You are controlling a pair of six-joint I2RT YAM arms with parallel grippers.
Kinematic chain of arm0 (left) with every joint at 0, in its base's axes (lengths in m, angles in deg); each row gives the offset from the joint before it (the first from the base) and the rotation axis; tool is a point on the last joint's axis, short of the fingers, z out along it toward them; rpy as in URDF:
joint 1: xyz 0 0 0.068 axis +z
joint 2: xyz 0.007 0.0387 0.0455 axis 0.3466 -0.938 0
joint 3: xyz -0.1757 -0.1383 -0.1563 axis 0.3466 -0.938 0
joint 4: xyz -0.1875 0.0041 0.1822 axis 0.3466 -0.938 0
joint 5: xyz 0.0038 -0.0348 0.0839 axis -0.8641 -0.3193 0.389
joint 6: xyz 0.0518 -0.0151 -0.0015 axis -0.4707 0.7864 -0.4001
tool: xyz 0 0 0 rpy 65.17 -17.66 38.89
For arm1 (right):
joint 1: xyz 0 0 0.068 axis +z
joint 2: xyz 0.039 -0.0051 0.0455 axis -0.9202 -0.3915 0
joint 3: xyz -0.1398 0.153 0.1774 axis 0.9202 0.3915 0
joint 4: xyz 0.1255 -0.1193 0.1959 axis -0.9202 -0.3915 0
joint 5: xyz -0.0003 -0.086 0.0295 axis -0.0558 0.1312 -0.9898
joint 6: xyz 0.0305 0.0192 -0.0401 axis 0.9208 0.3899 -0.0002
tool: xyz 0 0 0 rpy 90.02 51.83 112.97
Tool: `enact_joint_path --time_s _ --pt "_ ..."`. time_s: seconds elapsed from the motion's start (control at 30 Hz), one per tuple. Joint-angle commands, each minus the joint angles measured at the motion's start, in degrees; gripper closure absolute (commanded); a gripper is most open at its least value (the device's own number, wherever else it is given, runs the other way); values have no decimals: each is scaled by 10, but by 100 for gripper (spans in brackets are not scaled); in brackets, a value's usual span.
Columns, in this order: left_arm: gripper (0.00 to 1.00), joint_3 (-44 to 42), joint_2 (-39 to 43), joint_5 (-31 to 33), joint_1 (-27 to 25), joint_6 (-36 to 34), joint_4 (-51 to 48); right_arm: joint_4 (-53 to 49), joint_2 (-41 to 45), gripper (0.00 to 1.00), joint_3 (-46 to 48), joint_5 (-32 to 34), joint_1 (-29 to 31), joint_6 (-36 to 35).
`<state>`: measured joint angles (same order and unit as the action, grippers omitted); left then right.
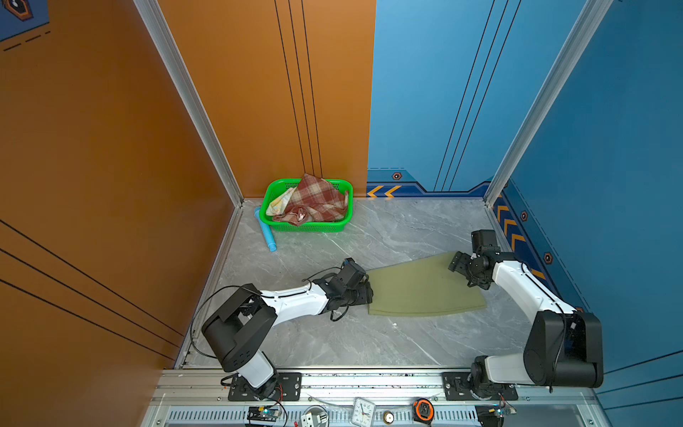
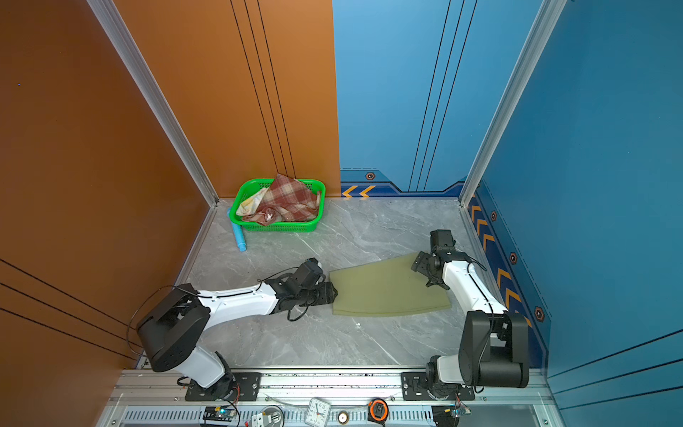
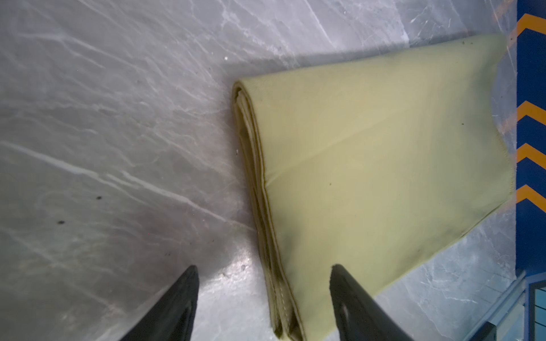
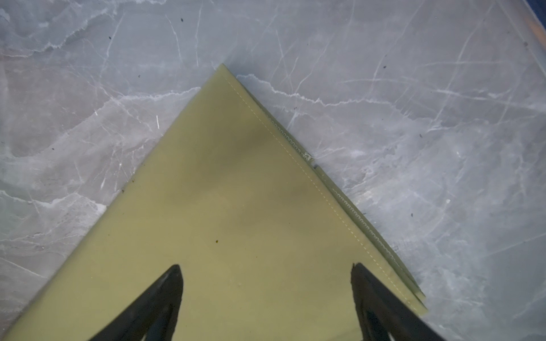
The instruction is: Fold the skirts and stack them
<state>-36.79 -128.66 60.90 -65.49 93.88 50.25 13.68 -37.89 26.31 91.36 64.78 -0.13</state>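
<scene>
The plain skirt [image 1: 425,288] is olive-green, the plaid skirt [image 1: 314,201] red-brown and cream, the basket [image 1: 306,227] green.

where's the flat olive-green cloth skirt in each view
top view: olive-green skirt right of centre, between left gripper and right gripper
top view: skirt nearer the middle, same neighbours
left wrist: skirt, folded edge between open jaws
right wrist: skirt, stitched corner ahead of open jaws
shared landmark: grey marble table

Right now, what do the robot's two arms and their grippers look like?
The left arm and right arm match: smooth white shell links between bulky black joint housings, each bolted to a black base plate. A thin black cable loops loosely beside the left arm's shoulder. The left gripper and right gripper are black, with flat fingers tapering to points.
</scene>
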Motion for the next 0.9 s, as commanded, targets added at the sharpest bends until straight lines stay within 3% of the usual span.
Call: enact_joint_path --time_s 0.0,0.3,0.5,0.7,0.87 --pt "29 29 -12 -45 11 9 -20 22 1 10 -18 -7 6 -3" --pt "31 85 -25 -26 11 35 -121 16 4 10 -48 5 6 -5" --pt "32 154 -45 -36 11 29 -203 59 30 11 -12 9 9 27" --pt "32 155 -59 -54 4 9 -203 63 56 11 -8 29 20 54" --pt "35 171 -90 -49 6 -49 -202 24 35 11 -37 -18 9 40"
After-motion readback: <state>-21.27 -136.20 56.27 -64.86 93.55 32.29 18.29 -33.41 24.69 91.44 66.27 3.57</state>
